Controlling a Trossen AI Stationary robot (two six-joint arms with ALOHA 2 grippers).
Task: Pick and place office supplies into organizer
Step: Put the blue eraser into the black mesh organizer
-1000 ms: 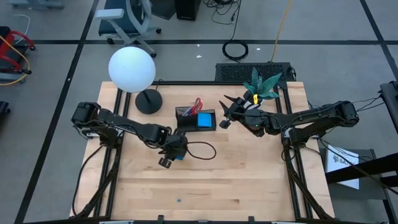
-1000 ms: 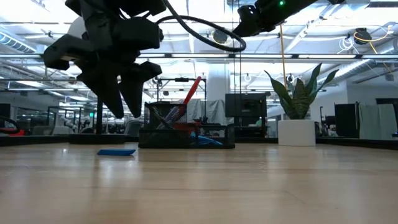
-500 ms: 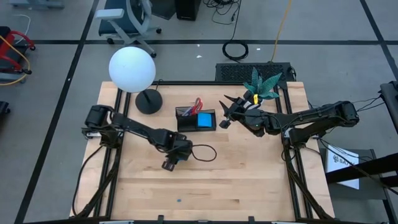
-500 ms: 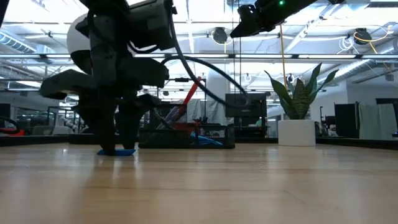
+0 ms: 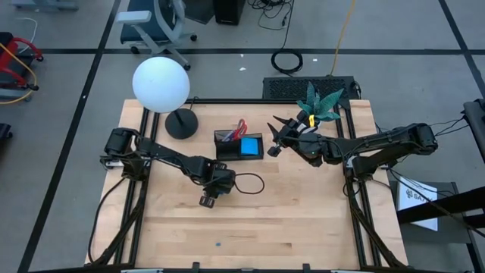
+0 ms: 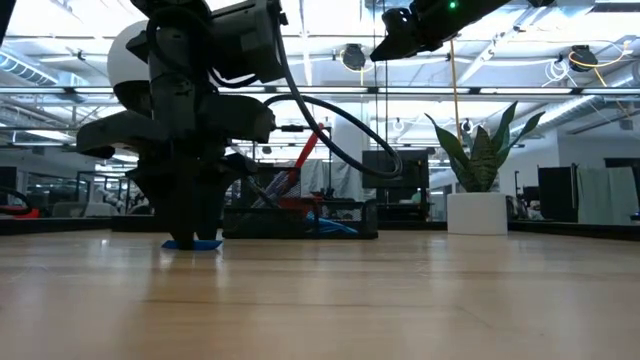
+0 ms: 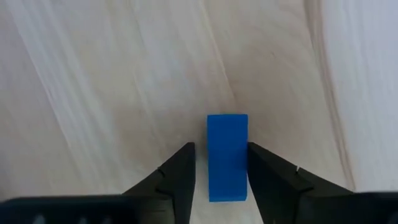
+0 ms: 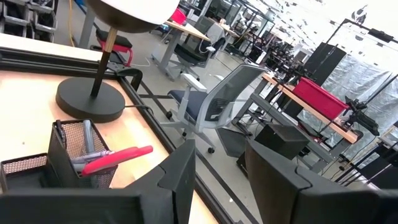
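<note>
The tiny blue eraser (image 7: 227, 157) lies flat on the wood, left of the table's middle and nearer than the organizer. My left gripper (image 7: 221, 152) (image 5: 208, 199) is down at the table, pointing down, open, with one finger on each long side of the eraser (image 6: 195, 243). The black mesh organizer (image 5: 239, 144) stands toward the far edge with the red-handled scissors (image 5: 241, 127) upright in its taller section and the blue note pad (image 5: 248, 145) in the lower one. My right gripper (image 5: 273, 138) (image 8: 214, 168) hangs open in the air, just right of the organizer (image 8: 62, 155). My left gripper comes at the eraser from above, fingers along its two long sides. One finger (image 7: 264, 168) stands right at the eraser's long side (image 7: 244, 155); whether it touches I cannot tell. The other finger (image 7: 180, 168) is a small gap off. The eraser lies flat on the table.
A lamp with a white globe (image 5: 161, 83) and round black base (image 5: 181, 123) stands left of the organizer. A potted plant (image 5: 318, 102) is at the far right corner. A cable loop (image 5: 246, 183) trails from the left wrist. A small blue speck (image 5: 218, 244) lies near the near edge.
My left gripper has moved a little toward the table's right and come down from above the table until its fingertips stand on the wood around the eraser. In the low view its fingers then drew closer together. The eraser has stayed where it was.
</note>
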